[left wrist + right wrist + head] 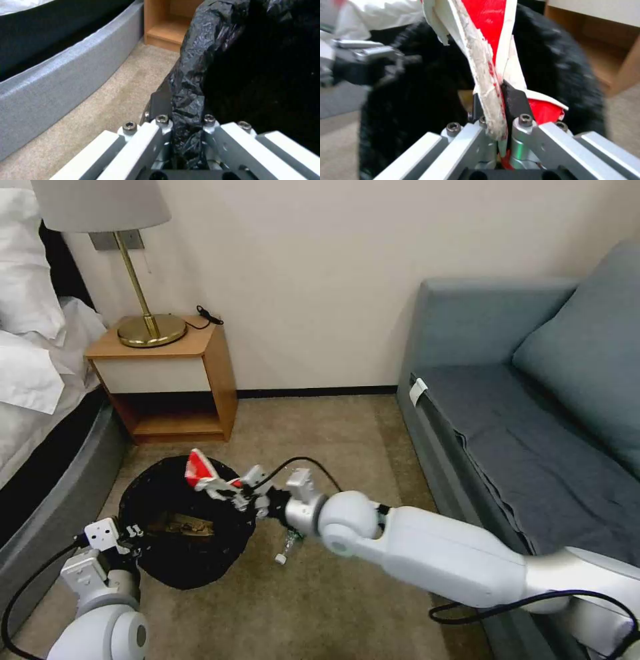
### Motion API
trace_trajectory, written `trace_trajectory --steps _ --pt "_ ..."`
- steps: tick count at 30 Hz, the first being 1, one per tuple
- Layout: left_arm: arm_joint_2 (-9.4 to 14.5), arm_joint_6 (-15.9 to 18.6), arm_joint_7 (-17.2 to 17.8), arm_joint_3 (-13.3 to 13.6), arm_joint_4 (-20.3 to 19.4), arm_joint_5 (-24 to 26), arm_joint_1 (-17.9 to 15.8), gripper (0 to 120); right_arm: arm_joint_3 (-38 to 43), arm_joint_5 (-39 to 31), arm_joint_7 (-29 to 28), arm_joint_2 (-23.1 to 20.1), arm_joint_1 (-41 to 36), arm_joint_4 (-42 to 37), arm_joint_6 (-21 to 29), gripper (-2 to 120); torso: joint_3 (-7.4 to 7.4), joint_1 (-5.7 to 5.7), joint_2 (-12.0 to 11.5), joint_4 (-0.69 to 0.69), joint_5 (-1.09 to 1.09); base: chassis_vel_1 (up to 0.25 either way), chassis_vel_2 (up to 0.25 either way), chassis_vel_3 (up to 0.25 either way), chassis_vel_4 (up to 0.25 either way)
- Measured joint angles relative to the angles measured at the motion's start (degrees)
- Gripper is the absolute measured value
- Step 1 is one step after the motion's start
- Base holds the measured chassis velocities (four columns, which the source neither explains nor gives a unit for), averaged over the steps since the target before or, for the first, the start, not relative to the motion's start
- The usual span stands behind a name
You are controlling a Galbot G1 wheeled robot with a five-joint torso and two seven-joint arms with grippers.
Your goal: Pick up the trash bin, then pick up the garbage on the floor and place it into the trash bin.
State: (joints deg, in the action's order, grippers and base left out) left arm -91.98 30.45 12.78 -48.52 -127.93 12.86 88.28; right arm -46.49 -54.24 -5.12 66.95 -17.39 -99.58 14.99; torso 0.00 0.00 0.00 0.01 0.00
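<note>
On the left stood a bed (33, 400) with white pillows. Next to it was a small wooden night stand (175, 380) with a gold lamp (143, 280) on top.

The left end effector (131, 531) was low down by the bed. It was shut tight on the left edge of the trash bin (183, 527). In the left wrist view, the black bag of the bin was pinched between its fingers (160, 105). The bin was round and black, and its mouth was tipped toward the robot. It hung just over the tan carpet (320, 593). Something gold-brown (183, 525) lay inside it.

The right end effector (215, 485) was over the right side of the bin's mouth. It was shut on a red-and-white packet (199, 468). The packet stuck up above the bin's rim. In the right wrist view, the packet (486, 37) was squeezed flat between the two fingers (515, 100), with the black bin behind it.

A small clear bottle (287, 548) lay on the carpet, just beside the bin and under the right arm.

On the right was a gray-blue sofa (533, 413) by the wall.
</note>
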Motion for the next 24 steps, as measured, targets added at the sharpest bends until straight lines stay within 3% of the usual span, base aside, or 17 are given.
trace_trajectory --steps 16,20,24 --pt "-0.2 -0.1 -0.1 0.8 0.3 -0.3 -0.5 2 -4.8 -0.9 -5.1 5.1 1.3 2.4 2.6 0 0.00 0.00 0.0 -0.01 0.00 0.000 0.000 0.000 0.000" --pt "-0.2 -0.4 -0.1 0.9 -0.2 -0.4 -0.1 2 -5.5 0.1 -6.8 5.6 1.9 3.5 3.8 20 0.00 0.00 0.0 -0.01 0.00 0.000 0.000 0.000 0.000" --pt "-0.2 -0.4 -0.1 0.9 -0.4 -0.4 0.0 2 -5.5 0.3 -7.4 5.7 2.0 3.7 4.0 31 0.00 0.00 0.0 -0.01 0.00 0.000 0.000 0.000 0.000"
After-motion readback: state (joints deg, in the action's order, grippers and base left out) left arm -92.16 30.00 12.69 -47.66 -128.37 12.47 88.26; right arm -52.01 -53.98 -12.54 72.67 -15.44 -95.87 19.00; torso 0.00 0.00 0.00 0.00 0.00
